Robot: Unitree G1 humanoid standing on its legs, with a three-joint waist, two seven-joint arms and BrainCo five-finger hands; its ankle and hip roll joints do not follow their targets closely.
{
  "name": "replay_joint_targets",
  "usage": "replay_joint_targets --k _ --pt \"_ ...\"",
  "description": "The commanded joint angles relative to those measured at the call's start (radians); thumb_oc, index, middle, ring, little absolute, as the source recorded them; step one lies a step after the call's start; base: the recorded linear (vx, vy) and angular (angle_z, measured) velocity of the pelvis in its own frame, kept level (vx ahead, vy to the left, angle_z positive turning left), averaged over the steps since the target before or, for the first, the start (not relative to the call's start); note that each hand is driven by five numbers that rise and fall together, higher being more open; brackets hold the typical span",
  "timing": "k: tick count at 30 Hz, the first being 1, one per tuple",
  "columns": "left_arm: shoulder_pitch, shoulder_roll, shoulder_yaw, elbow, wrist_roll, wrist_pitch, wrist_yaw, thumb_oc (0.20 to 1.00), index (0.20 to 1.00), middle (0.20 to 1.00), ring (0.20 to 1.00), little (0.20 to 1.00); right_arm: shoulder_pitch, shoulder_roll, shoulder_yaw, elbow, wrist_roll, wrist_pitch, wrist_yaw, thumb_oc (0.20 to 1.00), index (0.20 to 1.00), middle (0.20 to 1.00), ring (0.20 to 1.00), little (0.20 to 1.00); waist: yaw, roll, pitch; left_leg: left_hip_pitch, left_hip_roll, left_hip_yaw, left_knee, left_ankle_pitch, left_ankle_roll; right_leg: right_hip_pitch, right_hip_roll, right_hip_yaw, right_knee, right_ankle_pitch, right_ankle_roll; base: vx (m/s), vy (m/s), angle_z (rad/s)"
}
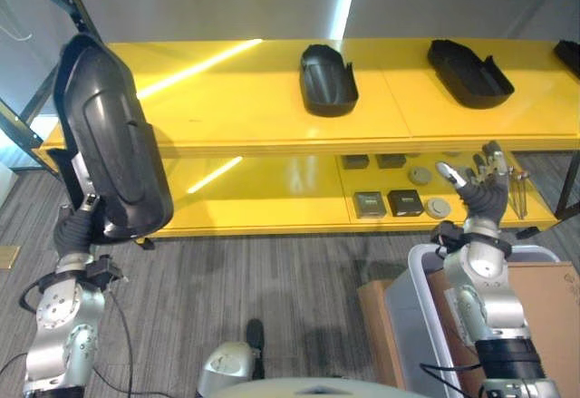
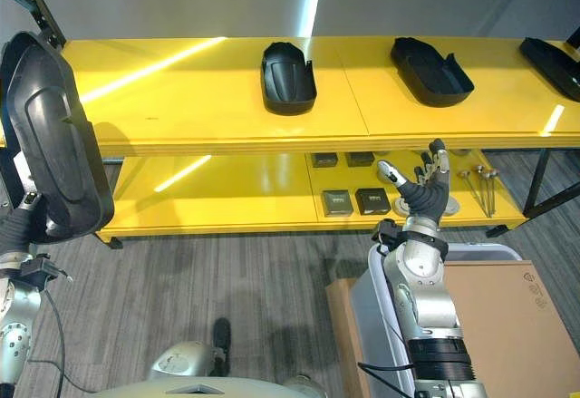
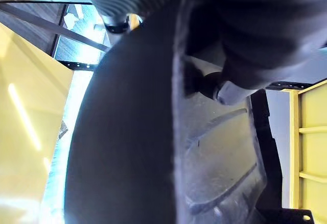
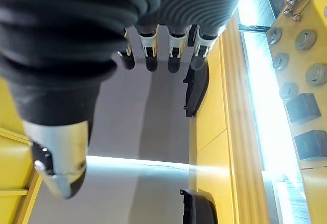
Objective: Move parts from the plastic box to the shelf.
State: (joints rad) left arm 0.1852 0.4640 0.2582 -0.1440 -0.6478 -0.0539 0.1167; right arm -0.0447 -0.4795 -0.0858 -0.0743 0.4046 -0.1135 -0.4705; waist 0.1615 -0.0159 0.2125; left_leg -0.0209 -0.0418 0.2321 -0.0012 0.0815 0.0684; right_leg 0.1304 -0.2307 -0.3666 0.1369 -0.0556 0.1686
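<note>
Left hand (image 1: 80,228) is curled round the lower end of a large black moulded part (image 1: 113,140), held upright off the shelf's (image 1: 245,117) left end — long axis near vertical, hollow side toward the shelf. Judged stiff, light for its bulk, smooth, so likely slippery; rim grip seems best. Right hand (image 2: 422,189) is spread, empty, above the plastic box (image 2: 385,280).

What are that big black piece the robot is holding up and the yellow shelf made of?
The big black part in the left hand looks like moulded plastic: matte, with soft raised contours and a thin rim. The yellow shelf looks like painted metal or laminate; its glossy top mirrors the ceiling lights.
</note>
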Motion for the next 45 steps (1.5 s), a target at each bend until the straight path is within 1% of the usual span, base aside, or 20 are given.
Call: replay_joint_targets --k 1,3,4,6,8,10,11,17,22,26,27,29,30,31,32,34,37,41,43,45 --pt "-0.076 0.075 0.014 -0.084 -0.008 -0.078 -0.021 0.2 0.2 0.2 0.2 0.2 -0.009 -0.021 0.004 0.001 -0.002 -0.11 -0.048 1.0 1.0 1.0 1.0 1.0 -0.025 0.032 -0.028 0.021 -0.005 -0.117 0.03 -0.079 -0.023 -0.151 -0.027 0.032 0.301 0.097 -0.002 0.08 0.227 0.14" --pt "-0.092 0.078 0.004 -0.086 -0.001 -0.065 -0.021 0.2 0.2 0.2 0.2 0.2 0.009 -0.016 -0.006 -0.018 -0.001 -0.111 -0.062 1.0 1.0 1.0 1.0 1.0 -0.047 0.04 -0.007 0.032 -0.025 -0.145 0.037 -0.085 0.004 -0.21 -0.034 0.104 0.448 0.14 0.0 0.09 0.19 0.37" --pt "-0.12 0.083 -0.011 -0.083 0.002 -0.051 0.004 0.2 0.2 0.2 0.2 0.2 0.024 -0.005 -0.016 -0.025 -0.005 -0.114 -0.053 1.0 1.0 1.0 1.0 1.0 -0.086 0.055 0.022 0.042 -0.039 -0.178 0.047 -0.09 0.019 -0.337 0.018 0.208 0.619 0.194 0.002 0.1 0.152 0.41" --pt "-0.13 0.086 -0.014 -0.08 -0.004 -0.049 0.015 0.2 0.2 0.2 0.2 0.2 0.03 -0.005 -0.028 -0.022 -0.003 -0.12 -0.031 1.0 1.0 1.0 1.0 1.0 -0.111 0.057 0.032 0.047 -0.039 -0.186 0.05 -0.092 0.017 -0.38 0.072 0.244 0.611 0.198 -0.009 0.1 0.028 0.19" --pt "-0.152 0.081 -0.029 -0.081 0.005 -0.039 0.035 0.2 0.2 0.2 0.2 0.2 0.038 -0.006 -0.046 -0.037 -0.006 -0.112 -0.006 1.0 1.0 1.0 1.0 1.0 -0.142 0.037 0.036 0.055 -0.056 -0.214 0.054 -0.101 0.005 -0.382 0.134 0.269 0.428 0.189 -0.01 0.2 -0.146 0.32" --pt "-0.178 0.059 -0.063 -0.078 0.029 -0.043 0.04 0.2 0.2 0.2 0.2 0.2 0.046 -0.015 -0.074 -0.043 0.018 -0.109 0.017 1.0 1.0 1.0 1.0 1.0 -0.181 0.0 0.04 0.079 -0.085 -0.267 0.064 -0.135 -0.003 -0.356 0.179 0.324 0.064 0.2 -0.003 0.31 -0.234 0.62" --pt "-0.178 0.052 -0.075 -0.077 0.038 -0.051 0.039 0.2 0.2 0.2 0.2 0.2 0.049 -0.015 -0.077 -0.046 0.018 -0.11 0.021 1.0 1.0 1.0 1.0 1.0 -0.192 -0.002 0.044 0.088 -0.085 -0.277 0.068 -0.145 -0.003 -0.365 0.19 0.343 0.016 0.22 0.0 0.26 -0.166 0.6" --pt "-0.162 0.022 -0.112 -0.073 0.03 -0.073 0.025 0.2 0.2 0.2 0.2 0.2 0.023 -0.043 -0.1 -0.027 0.031 -0.109 0.038 1.0 1.0 1.0 1.0 1.0 -0.19 -0.019 0.001 0.117 -0.044 -0.256 0.039 -0.155 -0.027 -0.25 0.201 0.325 -0.116 0.212 -0.016 0.22 -0.168 0.32" --pt "-0.148 -0.007 -0.123 -0.11 0.03 -0.039 0.016 0.2 0.2 0.2 0.2 0.2 0.021 -0.068 -0.112 -0.069 0.021 -0.072 0.034 1.0 1.0 1.0 1.0 1.0 -0.192 -0.033 -0.055 0.096 0.018 -0.182 0.083 -0.163 -0.067 -0.137 0.217 0.307 -0.188 0.163 -0.061 0.26 -0.205 0.23" --pt "-0.148 -0.013 -0.123 -0.108 0.014 -0.038 0.009 0.2 0.2 0.2 0.2 0.2 0.03 -0.068 -0.112 -0.058 0.024 -0.078 0.056 1.0 1.0 1.0 1.0 1.0 -0.2 -0.035 -0.053 0.041 0.059 -0.158 0.247 -0.135 -0.091 -0.124 0.219 0.299 -0.157 0.122 -0.093 0.16 -0.142 0.05" --pt "-0.15 -0.014 -0.124 -0.109 0.004 -0.031 0.01 0.2 0.2 0.2 0.2 0.2 0.031 -0.071 -0.111 -0.056 0.025 -0.079 0.064 1.0 1.0 1.0 1.0 1.0 -0.202 -0.037 -0.049 0.016 0.065 -0.146 0.335 -0.126 -0.093 -0.123 0.219 0.295 -0.145 0.112 -0.105 0.11 -0.144 -0.03" --pt "-0.15 -0.025 -0.128 -0.112 0.007 -0.01 0.008 0.2 0.2 0.2 0.2 0.2 0.045 -0.068 -0.106 -0.048 0.028 -0.094 0.061 1.0 1.0 1.0 1.0 1.0 -0.2 -0.044 -0.022 -0.127 0.092 -0.132 0.631 -0.048 -0.107 -0.106 0.227 0.286 -0.12 0.101 -0.144 0.11 -0.166 0.05" --pt "-0.16 -0.027 -0.128 -0.103 0.005 -0.003 0.005 0.2 0.2 0.2 0.2 0.2 0.047 -0.065 -0.106 -0.037 0.034 -0.103 0.067 1.0 1.0 1.0 1.0 1.0 -0.207 -0.037 -0.016 -0.166 0.124 -0.129 0.642 -0.029 -0.115 -0.103 0.238 0.281 -0.115 0.097 -0.15 0.13 -0.023 0.14" --pt "-0.166 -0.028 -0.129 -0.095 0.0 -0.008 0.007 0.2 0.2 0.2 0.2 0.2 0.047 -0.061 -0.106 -0.031 0.031 -0.105 0.076 1.0 1.0 1.0 1.0 1.0 -0.216 -0.031 -0.015 -0.156 0.152 -0.116 0.579 -0.025 -0.119 -0.103 0.24 0.279 -0.108 0.087 -0.147 0.21 0.236 0.13" --pt "-0.167 -0.024 -0.123 -0.086 -0.014 -0.025 0.013 0.2 0.2 0.2 0.2 0.2 0.05 -0.054 -0.112 -0.032 0.018 -0.098 0.097 1.0 1.0 1.0 1.0 1.0 -0.226 -0.019 -0.014 -0.096 0.177 -0.104 0.348 -0.009 -0.123 -0.096 0.225 0.282 -0.098 0.072 -0.129 0.24 0.357 -0.02" --pt "-0.162 -0.016 -0.114 -0.082 -0.038 -0.043 0.016 0.2 0.2 0.2 0.2 0.2 0.059 -0.06 -0.122 -0.043 0.014 -0.091 0.111 1.0 1.0 1.0 1.0 1.0 -0.233 -0.001 -0.013 -0.07 0.197 -0.125 0.159 0.031 -0.138 -0.085 0.216 0.294 -0.099 0.063 -0.114 0.24 0.402 -0.22" --pt "-0.173 -0.019 -0.112 -0.066 -0.049 -0.045 -0.002 0.2 0.2 0.2 0.2 0.2 0.068 -0.096 -0.141 -0.053 0.037 -0.095 0.126 1.0 1.0 1.0 1.0 1.0 -0.24 0.02 0.004 -0.075 0.252 -0.148 -0.019 0.141 -0.172 -0.051 0.192 0.307 -0.092 0.046 -0.104 0.23 0.395 -0.1" --pt "-0.185 -0.021 -0.122 -0.06 -0.038 -0.052 -0.007 0.2 0.2 0.2 0.2 0.2 0.049 -0.109 -0.142 -0.041 0.063 -0.109 0.12 1.0 1.0 1.0 1.0 1.0 -0.237 0.035 0.02 -0.075 0.261 -0.165 -0.015 0.101 -0.172 -0.061 0.14 0.326 -0.04 0.023 -0.075 0.17 0.427 -0.09" --pt "-0.186 -0.021 -0.142 -0.033 -0.026 -0.078 -0.021 0.2 0.2 0.2 0.2 0.2 0.044 -0.102 -0.141 -0.014 0.074 -0.121 0.084 1.0 1.0 1.0 1.0 1.0 -0.233 0.046 0.027 -0.074 0.243 -0.151 0.07 0.035 -0.171 -0.089 0.086 0.314 0.009 0.018 -0.057 0.13 0.481 -0.34" --pt "-0.201 -0.014 -0.157 -0.035 -0.006 -0.082 -0.006 0.2 0.2 0.2 0.2 0.2 0.041 -0.088 -0.139 -0.011 0.081 -0.127 0.079 1.0 1.0 1.0 1.0 1.0 -0.23 0.047 0.036 -0.102 0.229 -0.156 0.14 0.012 -0.171 -0.099 0.059 0.309 0.029 0.026 -0.047 0.1 0.4 -0.24"
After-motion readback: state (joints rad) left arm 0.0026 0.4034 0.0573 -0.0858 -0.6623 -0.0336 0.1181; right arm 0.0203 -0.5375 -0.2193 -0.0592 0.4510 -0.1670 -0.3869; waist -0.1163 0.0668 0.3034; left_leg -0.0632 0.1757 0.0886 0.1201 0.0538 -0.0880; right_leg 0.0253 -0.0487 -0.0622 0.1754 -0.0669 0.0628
